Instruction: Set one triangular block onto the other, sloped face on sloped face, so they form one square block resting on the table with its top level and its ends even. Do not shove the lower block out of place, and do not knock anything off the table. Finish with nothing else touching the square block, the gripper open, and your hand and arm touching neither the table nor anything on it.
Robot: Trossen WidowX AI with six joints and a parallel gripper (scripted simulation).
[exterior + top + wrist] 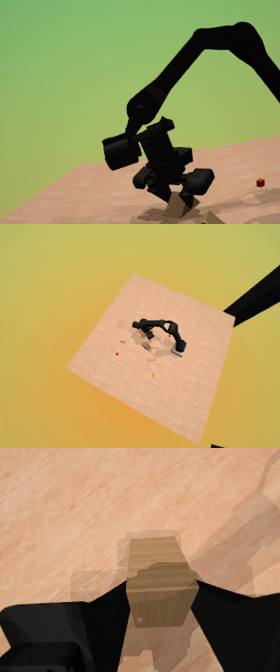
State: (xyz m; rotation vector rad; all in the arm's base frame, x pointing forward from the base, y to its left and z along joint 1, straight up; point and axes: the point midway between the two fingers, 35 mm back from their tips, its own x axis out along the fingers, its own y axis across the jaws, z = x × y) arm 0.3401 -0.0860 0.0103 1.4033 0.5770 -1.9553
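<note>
My gripper point(180, 203) point(156, 582) is shut on a brown wooden triangular block point(175, 206) point(157, 607), with one finger at each end. The block's ridge runs across from finger to finger, with a face falling away on either side. It is low over its shadow; I cannot tell whether it touches the table. In the top view the arm hides it. The second triangular block point(146, 346) point(210, 218) stands close by, cut off by the lower edge in the exterior view and out of the wrist view. The blocks are apart.
On the table point(187, 387) lie a red cube point(169, 335) point(260, 183) near the arm, another small red piece point(117, 354), a small tan piece point(123, 341), a pale flat piece point(152, 359) and a small orange piece point(153, 375).
</note>
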